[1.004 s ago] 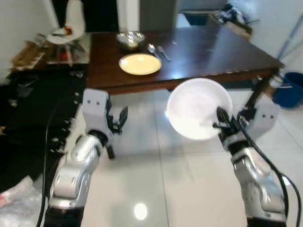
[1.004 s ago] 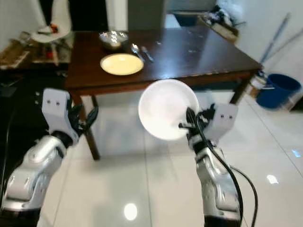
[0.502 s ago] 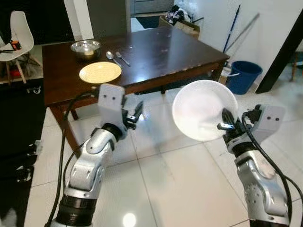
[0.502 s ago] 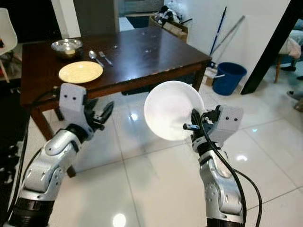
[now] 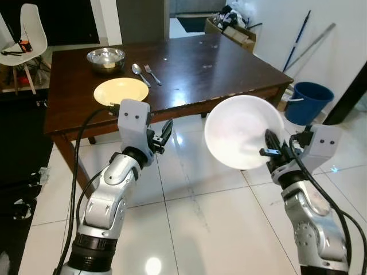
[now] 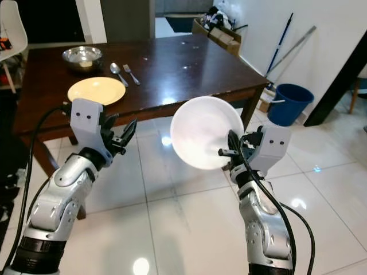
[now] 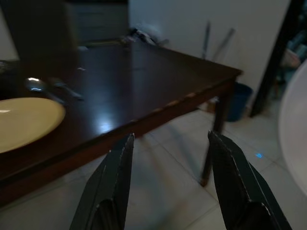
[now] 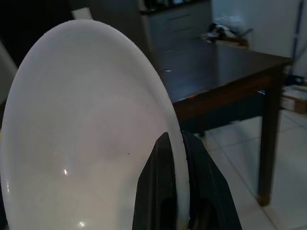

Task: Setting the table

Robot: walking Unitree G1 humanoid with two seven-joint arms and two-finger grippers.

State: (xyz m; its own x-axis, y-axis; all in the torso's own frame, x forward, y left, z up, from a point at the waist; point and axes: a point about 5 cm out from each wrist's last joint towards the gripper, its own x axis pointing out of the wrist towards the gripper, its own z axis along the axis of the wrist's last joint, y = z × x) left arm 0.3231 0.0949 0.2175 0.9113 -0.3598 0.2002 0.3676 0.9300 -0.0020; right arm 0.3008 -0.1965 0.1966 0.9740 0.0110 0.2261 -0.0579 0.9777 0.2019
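The right gripper had its fingers pinched shut across the rim of a white plate, one finger on each face, holding it by the edge alone. The plate stood nearly on edge in the air over the tiled floor, short of the dark wooden surface, its hollow face turned toward the robot. Being round, it had no long axis. To place it well, it should probably be tipped flat before being lowered, clear of the yellow plate, spoon, fork and steel bowl. The left gripper hung empty, fingers spread.
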